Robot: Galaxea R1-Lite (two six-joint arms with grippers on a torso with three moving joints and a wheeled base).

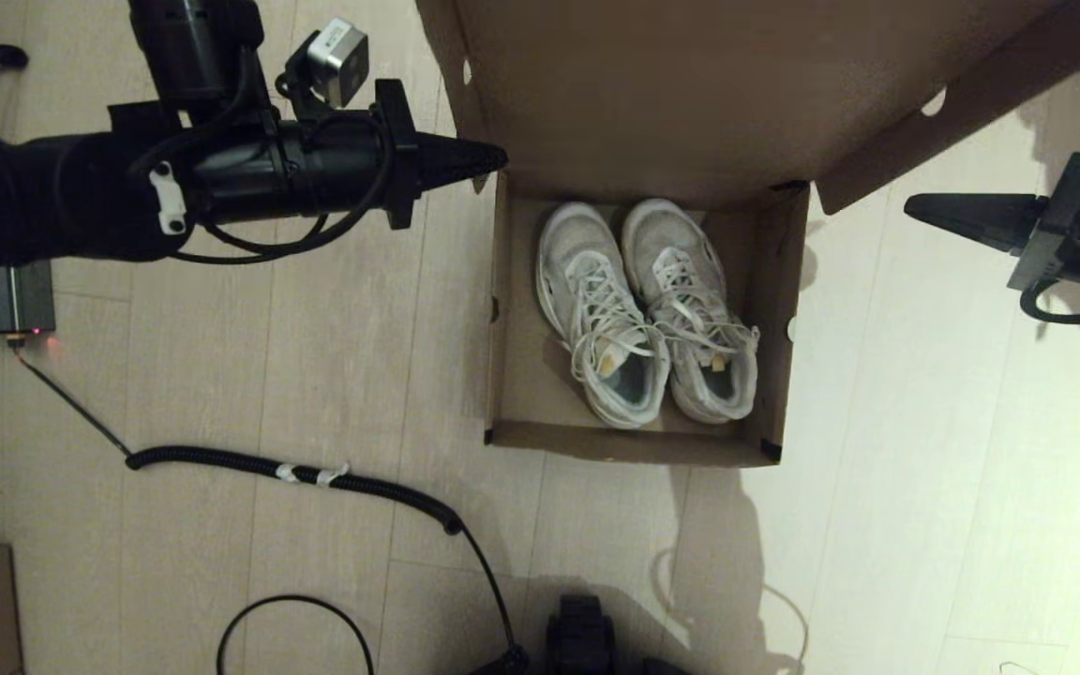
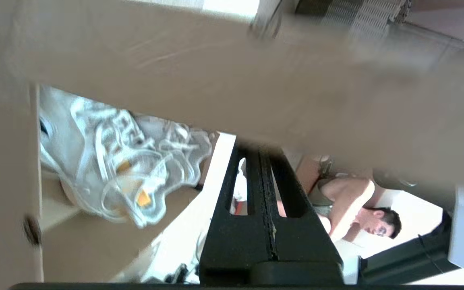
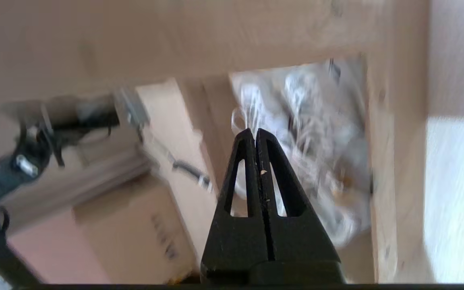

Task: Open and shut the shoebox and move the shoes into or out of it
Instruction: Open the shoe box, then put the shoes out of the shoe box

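1. Head view: the shoebox [image 1: 512, 394] sits on the pale wooden floor [image 1: 924, 469], its flap lid [image 1: 690, 94] raised over the far part of the box. The shoes [image 1: 648, 309] lie side by side inside, toes pointing far, heels near.
2. Head view: the left gripper [image 1: 493, 157] reaches in from the left, its fingers pressed together with nothing between them, the tip at the lid's left edge near the box's far-left corner. The right gripper [image 1: 915, 208] hangs right of the box, apart from it, likewise closed and empty. A coiled black cable [image 1: 315, 473] lies on the floor to the near left.
3. Left wrist view: the left gripper [image 2: 261, 151] has its jaws closed, the tip under the blurred lid [image 2: 256, 80]. The shoes [image 2: 123, 161] show inside the box.
4. Right wrist view: the right gripper [image 3: 255, 133] is closed on nothing, pointing toward the blurred shoes [image 3: 308, 133] in the box.
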